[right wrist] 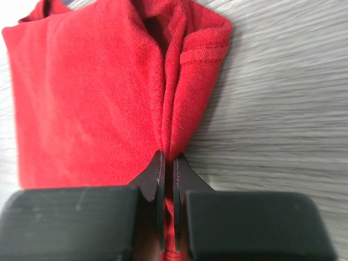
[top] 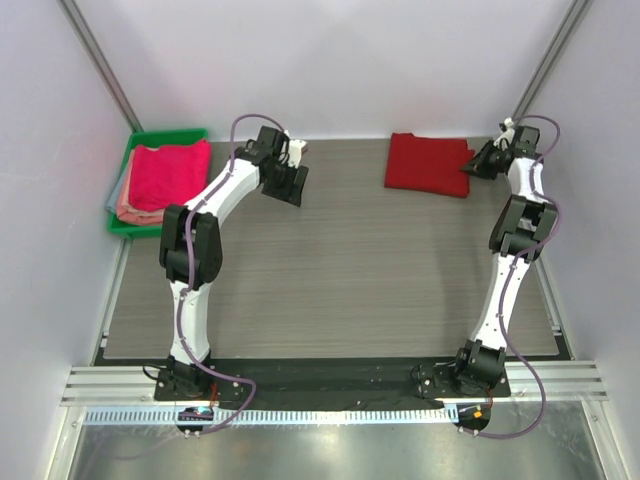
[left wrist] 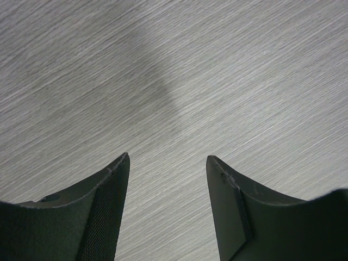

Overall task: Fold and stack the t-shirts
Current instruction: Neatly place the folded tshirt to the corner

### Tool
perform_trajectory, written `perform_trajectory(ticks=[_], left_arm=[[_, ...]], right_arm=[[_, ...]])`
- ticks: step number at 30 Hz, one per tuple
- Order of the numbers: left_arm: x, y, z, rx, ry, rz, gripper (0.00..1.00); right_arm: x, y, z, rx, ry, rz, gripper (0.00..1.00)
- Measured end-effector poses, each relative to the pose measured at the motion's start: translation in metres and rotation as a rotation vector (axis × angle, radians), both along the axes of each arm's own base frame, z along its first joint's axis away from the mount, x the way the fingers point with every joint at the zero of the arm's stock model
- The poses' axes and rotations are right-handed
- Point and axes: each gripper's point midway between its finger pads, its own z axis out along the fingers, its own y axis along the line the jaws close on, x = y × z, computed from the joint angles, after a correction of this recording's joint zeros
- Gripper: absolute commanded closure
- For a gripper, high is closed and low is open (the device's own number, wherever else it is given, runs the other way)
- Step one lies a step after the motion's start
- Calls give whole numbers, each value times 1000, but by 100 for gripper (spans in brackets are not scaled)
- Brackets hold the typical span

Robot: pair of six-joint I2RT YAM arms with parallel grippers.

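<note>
A folded deep red t-shirt (top: 428, 163) lies on the table at the far right. My right gripper (top: 472, 165) is at its right edge, shut on a pinched fold of the red cloth (right wrist: 98, 98); the closed gripper (right wrist: 168, 163) shows in the right wrist view. A bright pink t-shirt (top: 168, 172) lies on top of a salmon and a grey one in the green tray (top: 165, 136) at the far left. My left gripper (top: 285, 185) is open and empty above bare table; its fingers (left wrist: 109, 206) stand wide apart.
The grey wood-grain table (top: 340, 290) runs between the arms. White walls and slanted metal posts stand behind and beside it. An aluminium rail (top: 330, 385) carries the arm bases at the near edge.
</note>
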Motion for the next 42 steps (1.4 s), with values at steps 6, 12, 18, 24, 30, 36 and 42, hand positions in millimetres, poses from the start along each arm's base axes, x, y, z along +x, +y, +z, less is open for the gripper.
perform_trajectory(ticks=[6, 12, 18, 24, 30, 36, 42], left_arm=[[-1, -2, 0, 2, -2, -9, 40], [-2, -5, 0, 2, -3, -16, 40], [-4, -8, 0, 2, -3, -23, 40], [-5, -11, 0, 2, -3, -29, 40], [-6, -18, 1, 0, -9, -42, 40], [-10, -27, 1, 8, -14, -70, 40], [-12, -33, 2, 13, -19, -84, 37]], right_arm=[[3, -32, 8, -128, -6, -57, 99], [5, -74, 23, -233, -33, -142, 99], [4, -94, 26, -291, -32, -186, 99], [9, -100, 29, -336, -42, -203, 99], [18, -109, 34, -391, -70, -234, 99], [21, -117, 28, -422, -68, -264, 98], [23, -121, 24, -439, -68, -281, 73]])
